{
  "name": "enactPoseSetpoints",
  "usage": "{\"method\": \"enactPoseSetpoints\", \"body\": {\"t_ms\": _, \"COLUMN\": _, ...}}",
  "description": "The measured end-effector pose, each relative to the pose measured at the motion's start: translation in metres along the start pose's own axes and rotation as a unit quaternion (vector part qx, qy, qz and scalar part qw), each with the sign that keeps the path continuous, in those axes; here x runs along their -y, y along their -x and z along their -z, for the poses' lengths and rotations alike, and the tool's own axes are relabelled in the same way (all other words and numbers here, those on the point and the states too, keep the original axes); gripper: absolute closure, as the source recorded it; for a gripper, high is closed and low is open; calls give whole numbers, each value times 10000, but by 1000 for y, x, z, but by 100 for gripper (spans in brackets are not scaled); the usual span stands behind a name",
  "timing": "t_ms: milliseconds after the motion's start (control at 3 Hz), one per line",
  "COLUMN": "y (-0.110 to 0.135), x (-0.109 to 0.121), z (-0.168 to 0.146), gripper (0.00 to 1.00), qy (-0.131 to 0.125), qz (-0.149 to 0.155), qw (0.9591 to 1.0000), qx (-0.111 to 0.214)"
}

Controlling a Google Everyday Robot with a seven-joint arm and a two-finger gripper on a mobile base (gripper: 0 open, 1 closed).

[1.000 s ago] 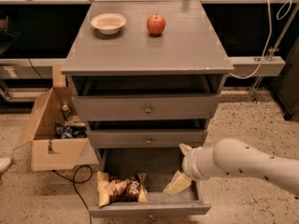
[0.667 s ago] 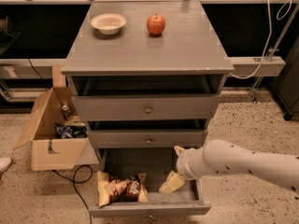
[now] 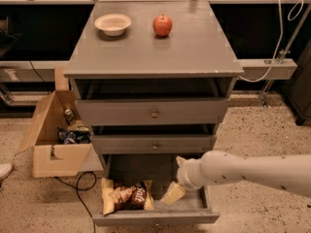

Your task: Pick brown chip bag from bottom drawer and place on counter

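Three grey drawers sit in the cabinet, and the bottom drawer [image 3: 155, 218] is pulled well out while the two shallower ones above it are only slightly ajar. The brown chip bag [image 3: 125, 196] lies flat on the floor of that bottom drawer, near the front and towards the left of the view, with its pale ends pointing left and right. The robot's white arm [image 3: 243, 169] reaches in from the right of the view, and its pincer [image 3: 173, 193] hangs low inside the open drawer, just beside the bag's right end. The pincer is wide open. On the grey tabletop [image 3: 155, 52] stand a pale bowl [image 3: 112, 24] and a red apple [image 3: 163, 25], set apart near the back. An open cardboard box [image 3: 53, 154] sits on the floor left of the cabinet.
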State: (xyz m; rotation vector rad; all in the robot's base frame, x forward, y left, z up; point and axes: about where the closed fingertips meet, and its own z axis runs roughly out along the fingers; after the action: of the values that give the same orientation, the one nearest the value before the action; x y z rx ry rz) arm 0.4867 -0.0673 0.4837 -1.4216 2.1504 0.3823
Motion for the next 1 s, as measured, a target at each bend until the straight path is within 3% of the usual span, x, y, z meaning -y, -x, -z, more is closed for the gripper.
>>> {"method": "enactPoseSetpoints", "body": {"t_ms": 333, "y": -4, "x": -1, "z": -45, "gripper": 0, "qy": -47, "qz": -89, "qw": 9999, "qx": -55}}
{"method": "enactPoseSetpoints", "body": {"t_ms": 667, "y": -3, "x": -11, "z": -95, "gripper": 0, "qy": 240, "qz": -78, "qw": 9995, "qx": 172}}
{"method": "enactPoseSetpoints", "body": {"t_ms": 1000, "y": -1, "x": -4, "z": -126, "gripper": 0, "qy": 528, "qz": -369, "qw": 9948, "qx": 787}}
